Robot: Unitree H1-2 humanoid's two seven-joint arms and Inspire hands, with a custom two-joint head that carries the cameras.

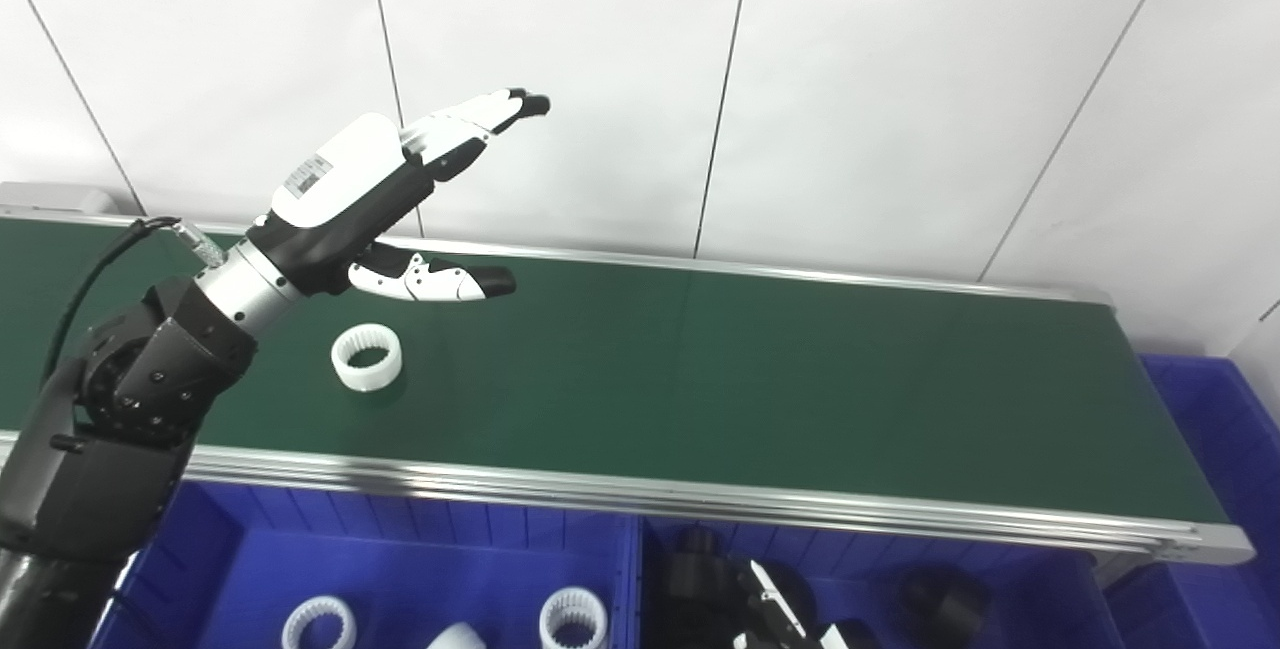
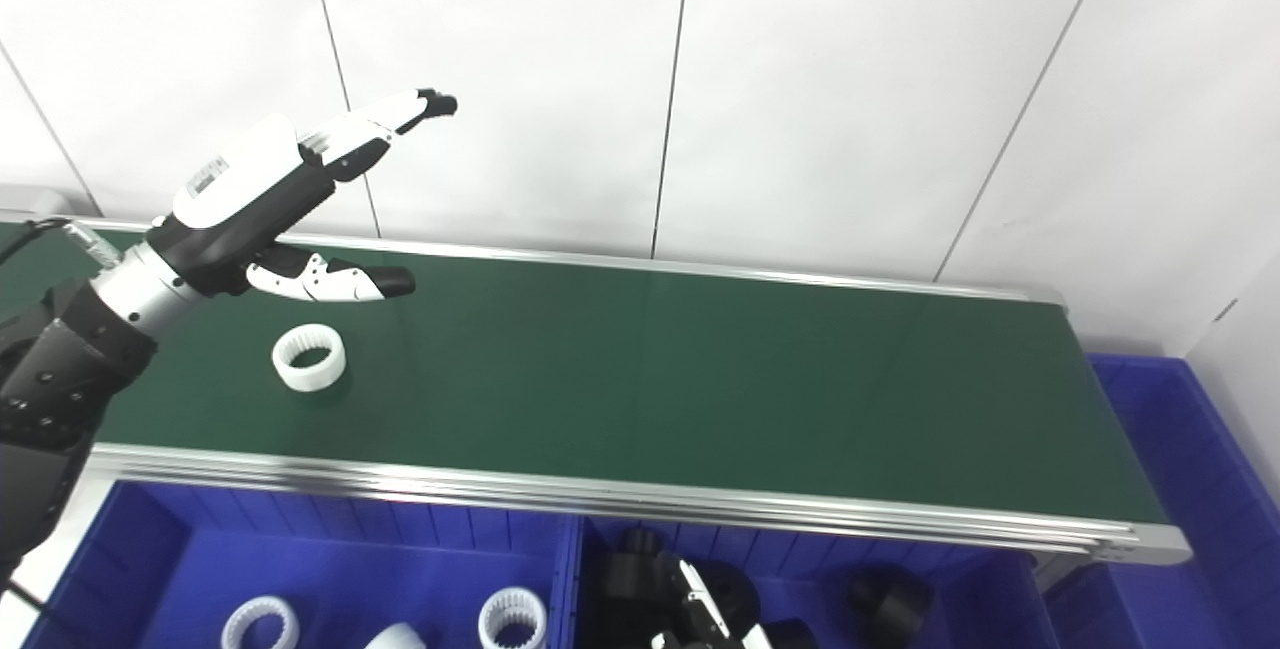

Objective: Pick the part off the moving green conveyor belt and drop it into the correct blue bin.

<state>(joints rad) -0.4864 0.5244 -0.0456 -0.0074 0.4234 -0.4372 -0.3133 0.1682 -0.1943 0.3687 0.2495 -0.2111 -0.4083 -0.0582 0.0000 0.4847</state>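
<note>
Nearest me, white toothed rings (image 1: pixel 573 617) lie in the left blue plastic bin (image 1: pixel 400 549). Beyond it, the matching white ring (image 1: pixel 366 357) rides the green conveyor belt (image 1: pixel 750 379); my left hand (image 1: pixel 370 194) hovers above, fingers spread, ready to grasp.

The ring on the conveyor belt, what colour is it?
White; the toothed ring shows best in the left eye view.

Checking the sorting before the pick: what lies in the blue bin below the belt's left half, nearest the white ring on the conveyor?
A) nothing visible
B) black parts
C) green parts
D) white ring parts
D: the left blue bin holds white toothed rings like the white ring on the conveyor belt, while the black parts sit in the bin to its right.
</note>
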